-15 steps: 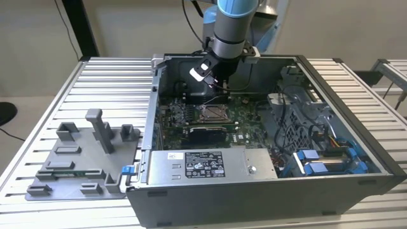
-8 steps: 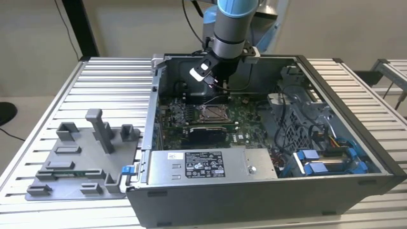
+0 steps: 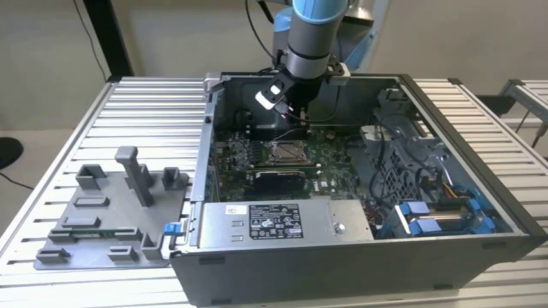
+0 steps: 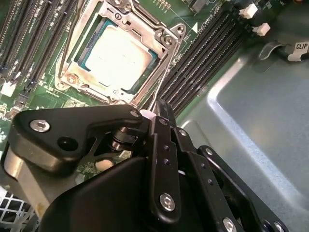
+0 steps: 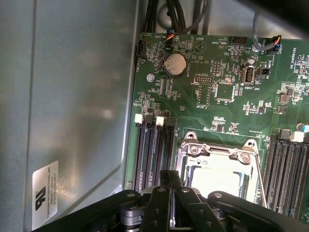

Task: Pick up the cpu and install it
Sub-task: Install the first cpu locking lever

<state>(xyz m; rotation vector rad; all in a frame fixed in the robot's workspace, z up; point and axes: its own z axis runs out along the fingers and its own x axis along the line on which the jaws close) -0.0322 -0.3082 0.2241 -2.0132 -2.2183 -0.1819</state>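
beside the memory slots (image 4: 203,63), the cpu (image 4: 120,55) sits in its socket, below empty fingers (image 4: 161,113) pressed together.

An open grey metal computer case (image 3: 445,128) stood on a ribbed metal bench (image 3: 145,115), toward the exterior view's right. Beside it, at the bench's edge on the exterior view's left, lay a grey plastic tray (image 3: 102,218) of blocks. Inside the case lay a green motherboard (image 3: 256,160); the silvery square cpu (image 4: 120,55) sat in its metal-framed socket (image 4: 166,41), between rows of black memory slots (image 4: 203,53). A silver labelled power-supply box (image 3: 274,221) lay along the case's near wall. The black gripper (image 4: 161,108) hung above the socket's edge.
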